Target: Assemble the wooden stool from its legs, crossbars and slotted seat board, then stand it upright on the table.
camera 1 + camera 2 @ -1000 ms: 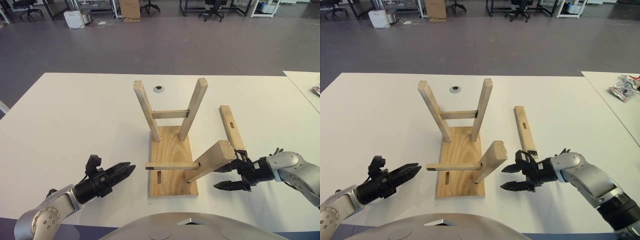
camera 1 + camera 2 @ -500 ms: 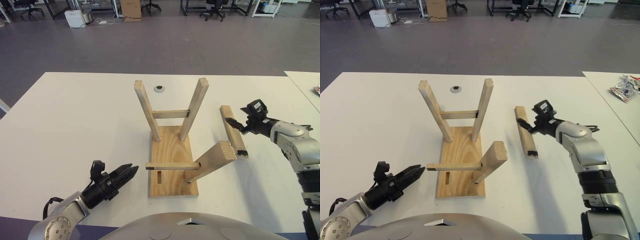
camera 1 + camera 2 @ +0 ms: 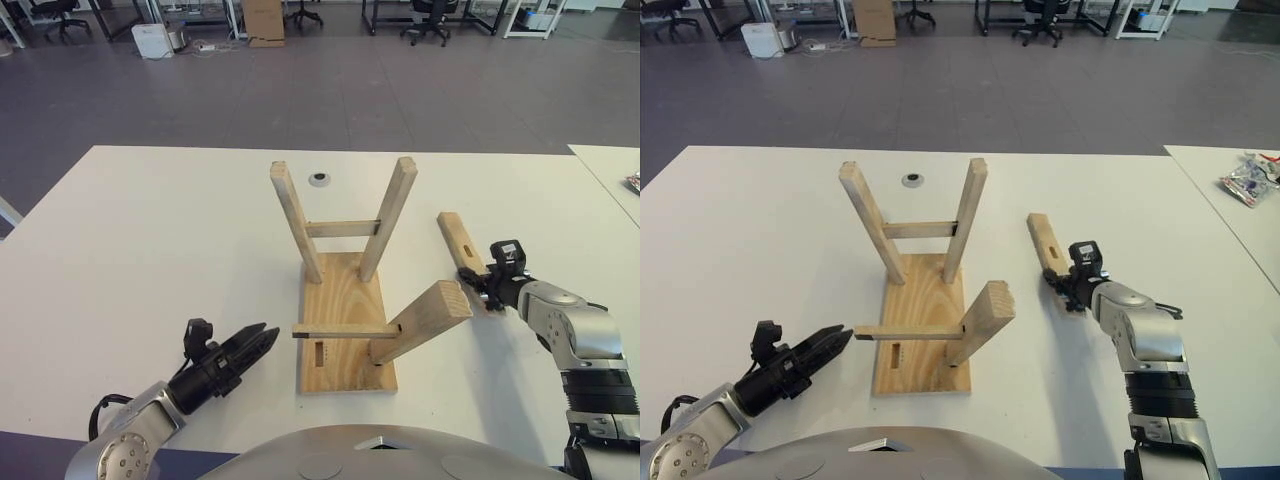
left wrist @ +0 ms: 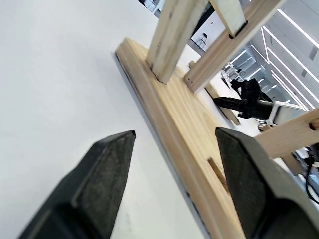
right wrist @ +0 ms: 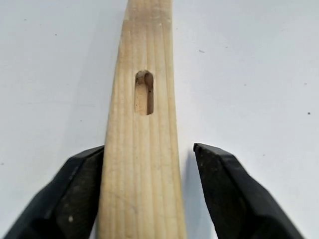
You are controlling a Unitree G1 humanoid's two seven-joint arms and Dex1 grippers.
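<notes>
So the right end effector [image 3: 482, 288] sits spread open astride the near end of the loose leg [image 3: 456, 238], which lies flat on the surface [image 3: 150, 250] just right of the seat board [image 3: 345, 320], lined up for a pinch I'd guess. Left end effector [image 3: 258, 340] hangs open and empty, near-left of the board. There's bare surface to the right for lifting, but the leaning leg [image 3: 425, 318] crowds the left.

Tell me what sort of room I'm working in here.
Probably a robotics lab or open workshop hall: a wide white worktable stands on a broad grey floor, with black wheeled office chairs and a brown cardboard box farther back.
</notes>
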